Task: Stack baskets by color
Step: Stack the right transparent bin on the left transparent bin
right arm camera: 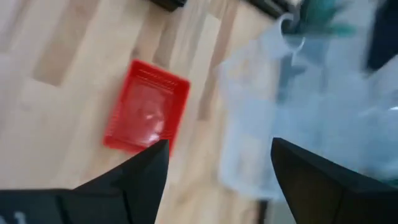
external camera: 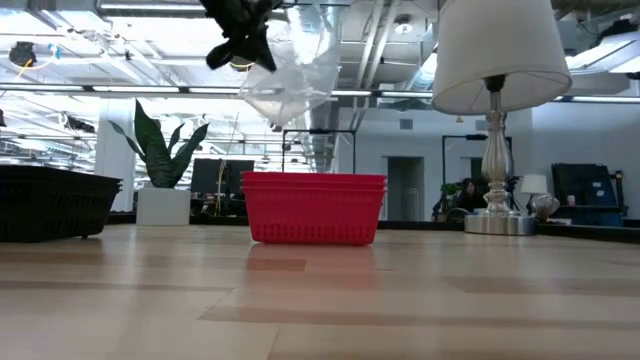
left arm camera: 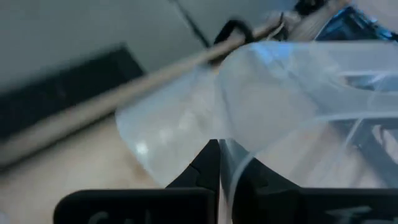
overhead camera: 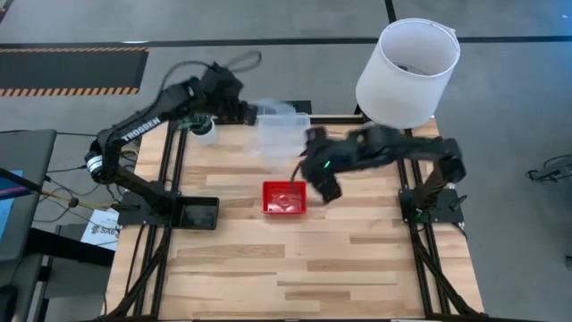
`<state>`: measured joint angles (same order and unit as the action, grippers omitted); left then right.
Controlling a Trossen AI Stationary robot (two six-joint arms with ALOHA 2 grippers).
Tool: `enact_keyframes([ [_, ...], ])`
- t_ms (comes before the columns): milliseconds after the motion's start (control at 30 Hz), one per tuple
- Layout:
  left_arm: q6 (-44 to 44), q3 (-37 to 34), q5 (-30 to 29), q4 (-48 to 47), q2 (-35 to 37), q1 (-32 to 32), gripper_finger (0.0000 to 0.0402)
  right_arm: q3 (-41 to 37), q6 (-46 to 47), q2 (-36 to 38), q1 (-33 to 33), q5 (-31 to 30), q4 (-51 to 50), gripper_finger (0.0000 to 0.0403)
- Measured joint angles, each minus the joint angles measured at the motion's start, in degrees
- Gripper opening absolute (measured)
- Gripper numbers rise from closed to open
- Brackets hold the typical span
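Observation:
A clear basket (overhead camera: pixel 282 127) hangs in the air over the table's far middle, with my left gripper (overhead camera: pixel 243 113) shut on it; the low view shows the clear basket (external camera: pixel 292 72) tilted, high above the red one. A red basket (overhead camera: pixel 284 199) rests by its bottom on the table's middle and shows stacked rims in the low view (external camera: pixel 313 207). My right gripper (overhead camera: pixel 325 182) hovers open just right of the red basket, above the table, with nothing between its fingers (right arm camera: pixel 217 168). A black basket (external camera: pixel 50 200) stands at the left in the low view. My left gripper pinches the clear basket's thin side wall at its rim (left arm camera: pixel 235 154) between its two fingers (left arm camera: pixel 205 163). The fingers slant down from the table's far left. The basket is lifted clear of the table and hangs tilted beyond the fingers.
A white lampshade (overhead camera: pixel 407 70) on a lamp stands at the table's far right corner. A potted green plant (external camera: pixel 160 150) stands behind the black basket in the low view. Bare wood lies across the near half of the table (overhead camera: pixel 295 277).

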<state>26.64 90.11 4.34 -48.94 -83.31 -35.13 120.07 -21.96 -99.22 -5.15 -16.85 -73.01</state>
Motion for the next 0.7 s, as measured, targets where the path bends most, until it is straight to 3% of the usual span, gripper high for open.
enact_keyframes([
  [100,-9.8,5.5,3.1,-1.8,-3.3,-4.1,0.0001,0.0,7.4,3.7,2.5,4.6,-4.4,0.0302],
  [267,-29.7,21.1,9.7,-9.9,-14.9,-7.9,0.0,-0.1,17.1,8.7,4.7,5.0,-9.5,0.0302],
  [367,-41.4,32.6,8.9,-21.5,-23.8,-8.7,0.0,-0.1,22.2,10.8,5.7,5.0,-11.0,0.0302],
  [500,-50.5,45.0,7.9,-31.1,-33.7,-9.1,0.0,-0.1,28.4,12.6,6.9,5.0,-12.3,0.0302],
  [700,-58.6,40.9,9.2,-24.0,-35.1,-8.6,0.0,-0.2,34.3,12.8,8.0,4.9,-14.2,0.0302],
])
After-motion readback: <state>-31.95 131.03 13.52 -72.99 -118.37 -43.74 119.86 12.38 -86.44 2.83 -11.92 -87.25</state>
